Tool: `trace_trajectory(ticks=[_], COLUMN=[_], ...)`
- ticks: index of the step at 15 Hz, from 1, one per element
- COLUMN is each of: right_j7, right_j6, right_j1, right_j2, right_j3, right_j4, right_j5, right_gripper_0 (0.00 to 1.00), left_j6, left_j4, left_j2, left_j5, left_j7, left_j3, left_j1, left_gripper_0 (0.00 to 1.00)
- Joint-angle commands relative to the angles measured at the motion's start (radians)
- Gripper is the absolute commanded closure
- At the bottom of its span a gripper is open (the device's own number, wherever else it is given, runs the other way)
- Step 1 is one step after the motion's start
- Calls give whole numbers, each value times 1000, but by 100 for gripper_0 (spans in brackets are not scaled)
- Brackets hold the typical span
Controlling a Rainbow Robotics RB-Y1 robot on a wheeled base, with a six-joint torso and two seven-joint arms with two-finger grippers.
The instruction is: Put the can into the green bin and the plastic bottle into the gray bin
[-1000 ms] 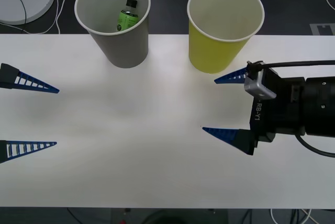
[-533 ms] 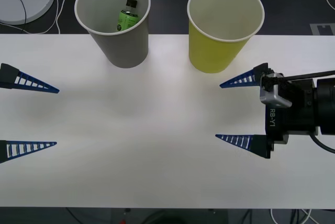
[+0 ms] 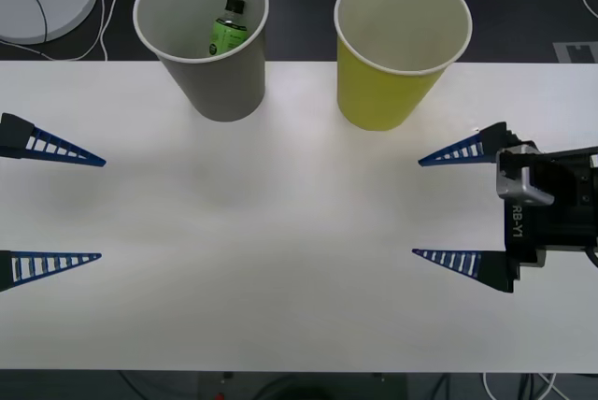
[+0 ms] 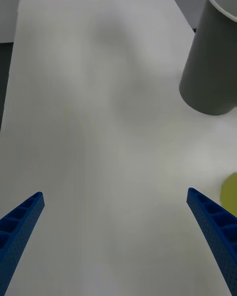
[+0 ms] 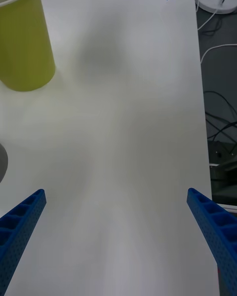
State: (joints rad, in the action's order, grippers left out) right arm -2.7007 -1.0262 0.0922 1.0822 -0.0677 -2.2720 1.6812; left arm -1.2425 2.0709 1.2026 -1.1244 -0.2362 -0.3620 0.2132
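I have the plastic bottle [image 3: 227,26] standing inside the gray bin [image 3: 203,40], the green bin [image 3: 400,50] beside it, and both hands spread empty over the counter [image 3: 280,232], right hand [image 3: 448,207], left hand [image 3: 98,208].

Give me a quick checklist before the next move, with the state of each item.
1. Bottle in gray bin: ok.
2. Can in green bin: cannot tell, its bottom is hidden.
3. Both bins upright on the table: ok.
4. Right gripper apart from the green bin, jaws open and holding nothing: ok.
5. Left gripper at the table's left edge, jaws open, holding nothing: ok.
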Motion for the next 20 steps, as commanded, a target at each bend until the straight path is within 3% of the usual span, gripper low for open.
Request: trace_trajectory(ticks=[1, 7, 20], right_j7=[-5, -5, -5], right_j6=[-15, -101, -106], right_j1=[29, 34, 83], right_j2=[12, 12, 8], right_j3=[-32, -73, -119], right_j4=[8, 31, 52], right_j5=[29, 71, 176], right_gripper_0=[0, 0, 0], left_j6=[0, 0, 0], left_j4=[0, 0, 0], left_j2=[0, 0, 0], left_j5=[0, 0, 0], left_j7=[0, 0, 0], left_j3=[0, 0, 0], left_j1=[0, 0, 0], left_gripper_0=[0, 0, 0])
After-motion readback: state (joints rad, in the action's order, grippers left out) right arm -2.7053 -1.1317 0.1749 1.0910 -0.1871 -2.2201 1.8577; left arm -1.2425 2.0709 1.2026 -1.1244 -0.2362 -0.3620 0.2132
